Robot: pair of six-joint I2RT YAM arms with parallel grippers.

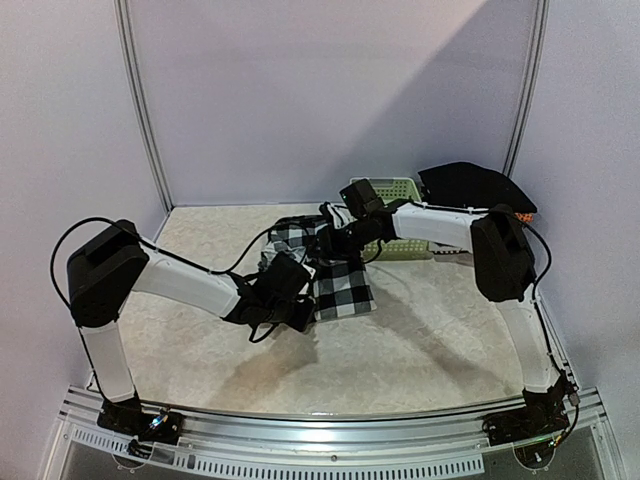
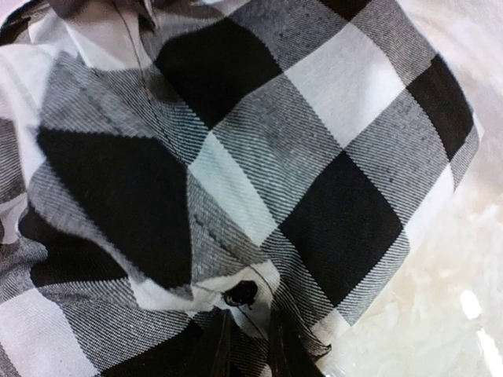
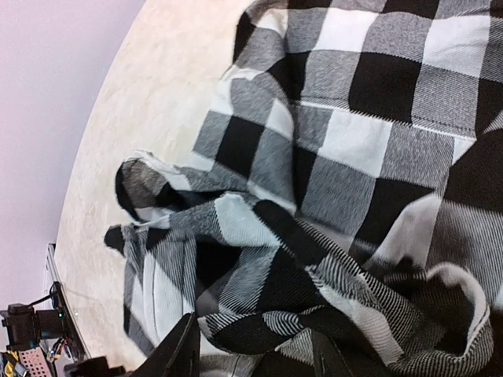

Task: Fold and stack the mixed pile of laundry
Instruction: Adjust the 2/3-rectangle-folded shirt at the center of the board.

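One checked shirt [image 1: 340, 285] on beige mottled tabletop [image 1: 420, 340], lilac walls [image 1: 330, 90] behind; L gripper [image 2: 247, 318] pinched on it; R gripper [image 3: 253, 330] spread

I count: one checked shirt [image 1: 340, 280], one black cloth [image 1: 470, 185], one green basket [image 1: 400, 188]; mine, two: left arm [image 1: 185, 282], right arm [image 1: 440, 225].

Plain pale lilac walls [image 1: 320, 90] close in the back and both sides, with a slim silver metal post [image 1: 142, 110] at each rear corner. The beige mottled worktop [image 1: 400, 350] ends at its near edge in a ribbed aluminium rail [image 1: 330, 425]. A soft diagonal shadow [image 1: 470, 110] dims the back wall's right part.
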